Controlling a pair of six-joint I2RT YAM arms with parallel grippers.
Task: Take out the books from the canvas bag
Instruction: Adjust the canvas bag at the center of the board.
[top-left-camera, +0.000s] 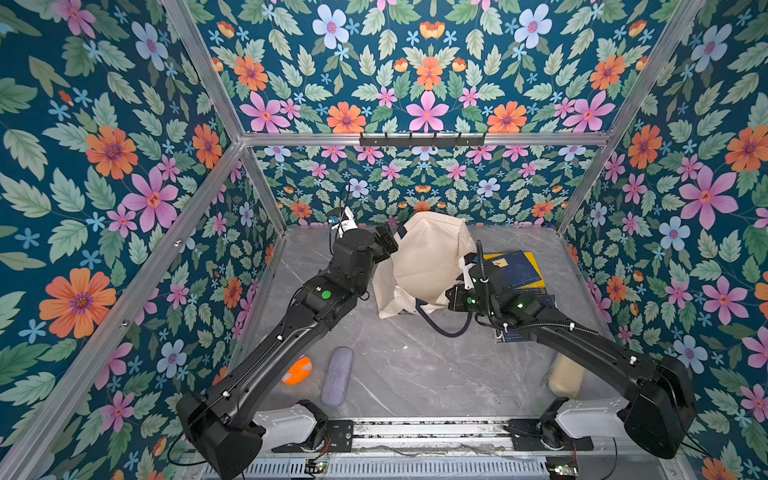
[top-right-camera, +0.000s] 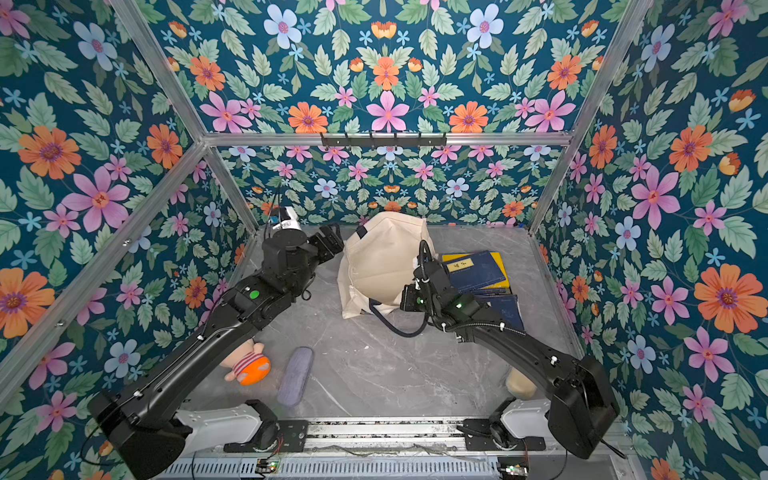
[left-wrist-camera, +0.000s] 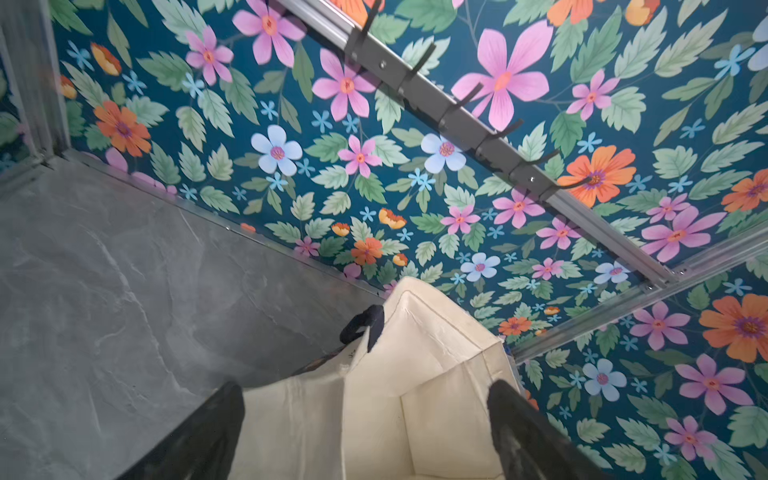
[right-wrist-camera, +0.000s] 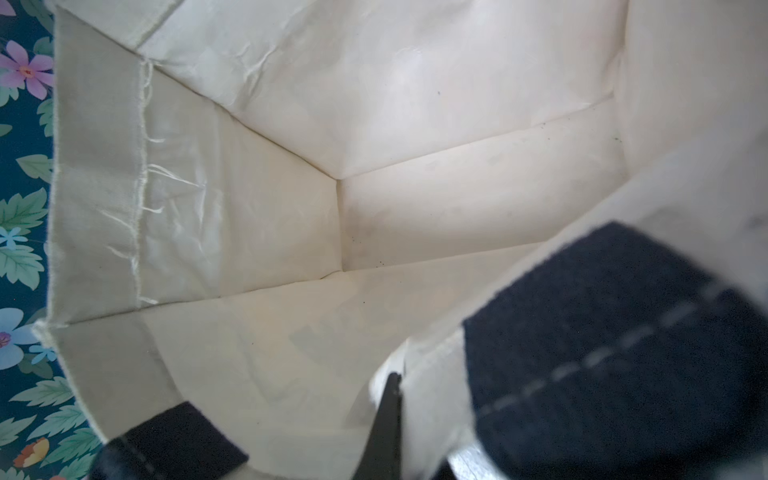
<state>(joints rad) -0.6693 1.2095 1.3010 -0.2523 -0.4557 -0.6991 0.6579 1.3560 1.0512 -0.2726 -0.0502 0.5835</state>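
Right jaws clench the canvas bag at its rim; left jaws are released. The books lie outside — scan its corners before letting go.

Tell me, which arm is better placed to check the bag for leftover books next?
Right, probably: the right arm has its jaws shut on the canvas bag at the rim, and its wrist view looks straight inside, seeing only lining. The left arm has open jaws outside the bag.

Black arms with green lights, white bases.
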